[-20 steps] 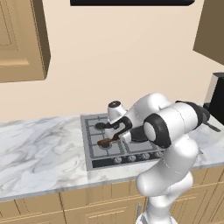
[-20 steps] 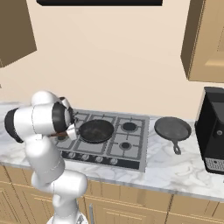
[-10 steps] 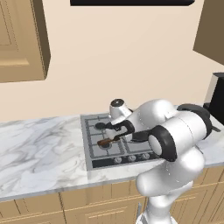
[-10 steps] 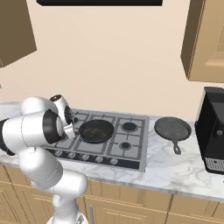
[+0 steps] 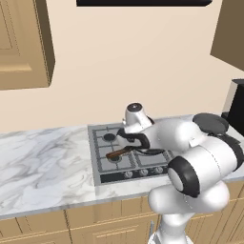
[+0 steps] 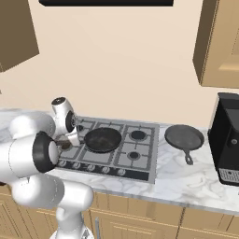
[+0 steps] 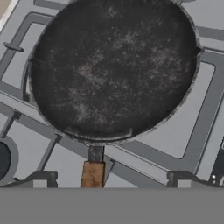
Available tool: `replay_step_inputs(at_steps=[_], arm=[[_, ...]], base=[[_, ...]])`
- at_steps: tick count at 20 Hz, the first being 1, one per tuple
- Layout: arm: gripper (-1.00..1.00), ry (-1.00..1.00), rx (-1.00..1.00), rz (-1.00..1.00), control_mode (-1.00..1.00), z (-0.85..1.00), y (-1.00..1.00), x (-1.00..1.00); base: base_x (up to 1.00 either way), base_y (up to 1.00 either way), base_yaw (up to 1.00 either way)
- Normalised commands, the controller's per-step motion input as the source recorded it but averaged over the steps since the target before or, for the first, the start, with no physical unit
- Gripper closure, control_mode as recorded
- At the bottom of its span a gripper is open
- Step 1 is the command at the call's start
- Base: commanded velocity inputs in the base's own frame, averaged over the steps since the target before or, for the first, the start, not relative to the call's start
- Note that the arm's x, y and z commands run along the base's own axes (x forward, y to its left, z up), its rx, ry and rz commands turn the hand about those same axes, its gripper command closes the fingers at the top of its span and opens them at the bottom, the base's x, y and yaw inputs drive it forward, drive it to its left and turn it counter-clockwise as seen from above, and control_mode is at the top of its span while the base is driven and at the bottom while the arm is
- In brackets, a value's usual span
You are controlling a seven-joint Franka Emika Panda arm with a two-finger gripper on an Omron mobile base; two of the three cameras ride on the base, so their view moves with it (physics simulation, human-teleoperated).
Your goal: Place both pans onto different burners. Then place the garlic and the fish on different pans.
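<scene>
Now, line by line:
Black pan: on middle burner of cooktop, wooden handle toward 9 o'clock in right base view.
Grey pan: on marble counter, 3 o'clock of cooktop, beside black appliance.
In the way: arm hides part of cooktop in left base view.
Gripper: released, jaws wide, above handle.
Since earlier: arm swung lower, elbow out.

A round black frying pan with brown wooden handle sits on the grey steel cooktop's dark grates.
</scene>
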Motion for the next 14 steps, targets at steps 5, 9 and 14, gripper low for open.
replay_step_inputs(at_steps=[5, 9, 14], arm=[[-1.0, 0.0, 0.0, 0.03, -1.0, 0.34, -0.28, -0.28], [-1.0, 0.0, -0.04, 0.08, -1.0, 0.31, -0.33, -0.25], [-1.0, 0.01, -0.06, 0.11, -1.0, 0.23, -0.32, -0.23]], base=[[0.0, 0.0, 0.0], [0.0, 0.0, 0.0], [0.0, 0.0, 0.0]])
